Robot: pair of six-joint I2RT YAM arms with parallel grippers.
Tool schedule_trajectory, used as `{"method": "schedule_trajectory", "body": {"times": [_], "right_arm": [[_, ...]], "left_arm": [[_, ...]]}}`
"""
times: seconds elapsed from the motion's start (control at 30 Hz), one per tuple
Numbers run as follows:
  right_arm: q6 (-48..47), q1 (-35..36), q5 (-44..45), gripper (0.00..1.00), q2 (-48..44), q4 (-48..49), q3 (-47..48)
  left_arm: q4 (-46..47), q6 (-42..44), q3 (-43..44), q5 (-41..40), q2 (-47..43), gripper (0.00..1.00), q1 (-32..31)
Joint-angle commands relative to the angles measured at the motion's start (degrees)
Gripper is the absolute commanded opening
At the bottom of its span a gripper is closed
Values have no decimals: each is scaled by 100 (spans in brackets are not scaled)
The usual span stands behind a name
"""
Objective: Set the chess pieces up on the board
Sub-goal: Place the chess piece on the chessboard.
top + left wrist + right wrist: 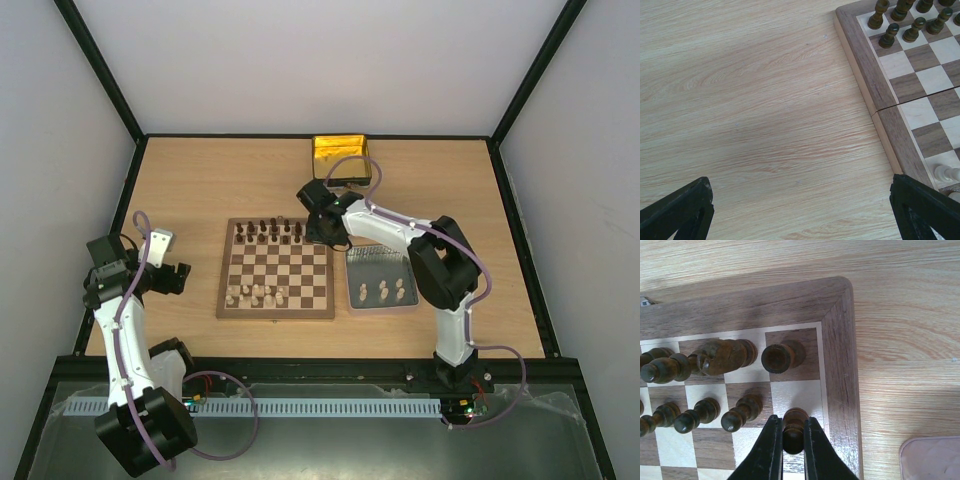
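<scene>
Starting at the far left: left gripper (pixel 800 182) parked over bare tabletop (pixel 750 115), just beside the left border of the chessboard (pixel 865 75), jaws spread fully wide and holding nothing. No part in this step; best left there, out of the way.

Moving right onto the board: dark pieces (pixel 268 232) crowded into the two far rows, a cluster of pale pieces (pixel 255 294) standing along the two near rows.

Reaching the far right corner: right gripper (pixel 792 422) pinched almost fully closed on a dark pawn (pixel 795 416), gripped just below the head, held over the cream square against the right border, in the second row, directly in front of the corner piece (pixel 782 356). Contact between base and wood: impossible to judge from here.

To finish well: lower straight down to seat the base flat, keep it centred on the square, stay clear of the neighbouring pawn (pixel 742 412) on the inner side, open just enough to free the head, then lift vertically to avoid tipping it.

Further right, off the board: yellow tin (pixel 340 160) past the far edge, then grey tray (pixel 380 258) with more pale pieces (pixel 382 291) upright, presumably next in line.
</scene>
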Motion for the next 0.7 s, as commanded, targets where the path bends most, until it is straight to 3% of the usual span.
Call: {"method": "schedule_trajectory", "body": {"times": [0.0, 0.67], "right_arm": [[29, 40, 40, 6, 103, -152, 157], [-60, 28, 231, 6, 300, -258, 432]], "left_arm": [[7, 18, -37, 78, -32, 96, 40], [-11, 36, -31, 97, 4, 96, 40]]}}
